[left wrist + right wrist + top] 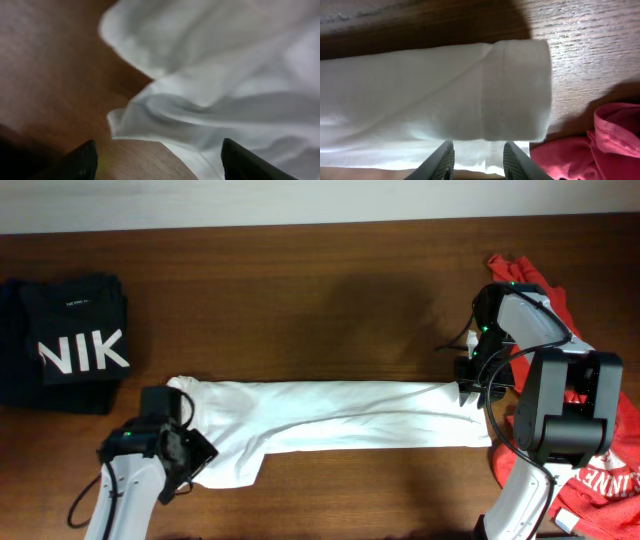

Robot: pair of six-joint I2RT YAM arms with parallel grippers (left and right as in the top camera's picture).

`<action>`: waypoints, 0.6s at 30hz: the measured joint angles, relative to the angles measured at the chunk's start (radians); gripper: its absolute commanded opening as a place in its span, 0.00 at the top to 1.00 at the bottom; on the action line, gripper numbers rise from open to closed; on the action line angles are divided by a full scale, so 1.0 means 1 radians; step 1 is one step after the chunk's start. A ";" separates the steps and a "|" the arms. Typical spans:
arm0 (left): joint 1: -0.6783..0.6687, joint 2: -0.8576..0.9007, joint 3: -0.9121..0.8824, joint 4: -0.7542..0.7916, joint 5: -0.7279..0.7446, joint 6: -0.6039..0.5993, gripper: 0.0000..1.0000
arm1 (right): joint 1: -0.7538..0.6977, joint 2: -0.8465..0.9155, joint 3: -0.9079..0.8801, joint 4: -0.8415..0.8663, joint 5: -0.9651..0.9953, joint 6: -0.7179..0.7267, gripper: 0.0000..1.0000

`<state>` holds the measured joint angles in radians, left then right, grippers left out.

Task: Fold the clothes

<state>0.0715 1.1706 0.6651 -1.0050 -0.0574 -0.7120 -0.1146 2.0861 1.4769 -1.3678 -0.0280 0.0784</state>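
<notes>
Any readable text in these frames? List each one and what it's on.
"NIK": large white letters on the folded black shirt, far left; the word may run on under the fold.
Small pale line above those letters, same shirt: too small to read.
"INNE": part of a white print on the red shirt, lower right, cut off and uncertain.
White T-shirt: no print showing in any view.

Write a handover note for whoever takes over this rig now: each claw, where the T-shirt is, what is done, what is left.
Left claw: open, at the left end of the white T-shirt.
Right claw: jaws narrowly apart at the right end; grip unclear.
T-shirt: long band across the table, between black shirt and red shirt.
Done: folded lengthwise.
Left: probably fold the band crosswise; left end is rumpled.
</notes>
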 measured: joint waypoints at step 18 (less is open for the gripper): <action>0.010 0.082 -0.088 0.117 0.057 -0.014 0.99 | 0.000 0.000 0.000 0.001 0.000 0.000 0.63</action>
<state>0.0818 1.2522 0.5774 -0.8879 -0.0006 -0.7261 -0.1146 2.0861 1.4769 -1.3670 -0.0280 0.0784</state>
